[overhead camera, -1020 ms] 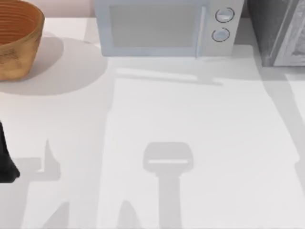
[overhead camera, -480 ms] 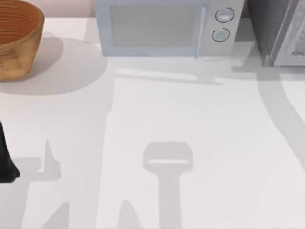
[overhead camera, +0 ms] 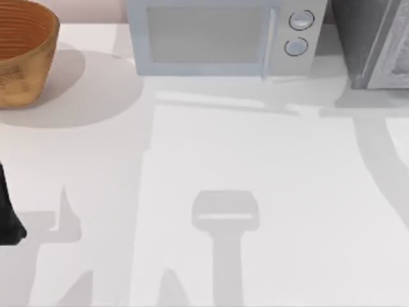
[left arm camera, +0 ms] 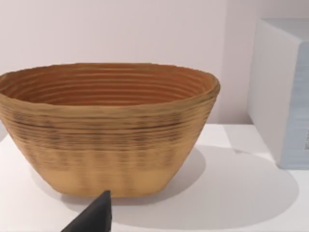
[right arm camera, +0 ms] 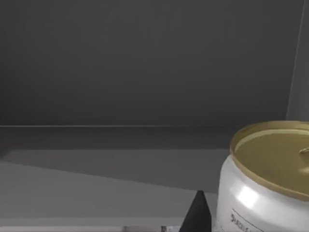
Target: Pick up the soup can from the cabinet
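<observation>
Fingers of the right gripper are represented by a single dark tip in the right wrist view; whether they stand apart or together cannot be determined. That tip lies just beside the soup can, a whitish can with a gold lid, standing upright on the grey floor of the cabinet, with the dark interior wall behind it. From the top view, the cabinet occupies the far right corner of the bench, with its lighter door panel at the right edge. Next to it on the left stands the pale microwave with two round knobs. A woven basket sits at the far left corner. The left arm is parked at the left edge of the bench. Its wrist view faces the basket and shows one dark finger tip; the state of the left fingers likewise cannot be determined.
</observation>
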`<state>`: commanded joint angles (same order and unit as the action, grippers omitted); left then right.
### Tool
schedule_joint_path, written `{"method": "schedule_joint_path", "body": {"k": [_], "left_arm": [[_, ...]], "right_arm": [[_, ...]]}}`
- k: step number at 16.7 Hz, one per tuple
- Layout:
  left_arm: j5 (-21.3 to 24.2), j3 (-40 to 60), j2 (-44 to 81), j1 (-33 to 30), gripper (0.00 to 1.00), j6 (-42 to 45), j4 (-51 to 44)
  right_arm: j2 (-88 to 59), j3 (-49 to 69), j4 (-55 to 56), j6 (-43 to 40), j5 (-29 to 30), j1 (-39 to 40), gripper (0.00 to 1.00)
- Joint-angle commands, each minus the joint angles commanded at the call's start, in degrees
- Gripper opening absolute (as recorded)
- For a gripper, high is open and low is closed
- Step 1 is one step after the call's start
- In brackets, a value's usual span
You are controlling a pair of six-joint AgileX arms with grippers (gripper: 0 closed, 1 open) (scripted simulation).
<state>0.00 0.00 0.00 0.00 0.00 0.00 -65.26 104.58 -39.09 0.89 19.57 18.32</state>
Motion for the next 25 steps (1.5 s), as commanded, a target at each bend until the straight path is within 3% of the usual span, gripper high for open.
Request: {"method": "schedule_joint_path", "body": {"k": [3,7,20,25], "left_arm": [[0.00,0.00,0.00,0.00,1.00,0.00,0.00],[0.00,0.00,0.00,0.00,1.00,0.00,0.00],[0.00,0.00,0.00,0.00,1.00,0.00,0.00],[0.00,0.00,0.00,0.00,1.00,0.00,0.00]], "right_arm": [[1.05,-1.77,0.60,-0.01,-0.17,-0.47,0.00],[7.39,-12.52,4.36,-0.10,-1.73,-2.65,0.00],[48.16,-79.52,28.85,-0.78,-14.38,-13.58,0.00],[61.00,-98.79,36.54,-0.88,-18.27,-17.15,0.00]]}}
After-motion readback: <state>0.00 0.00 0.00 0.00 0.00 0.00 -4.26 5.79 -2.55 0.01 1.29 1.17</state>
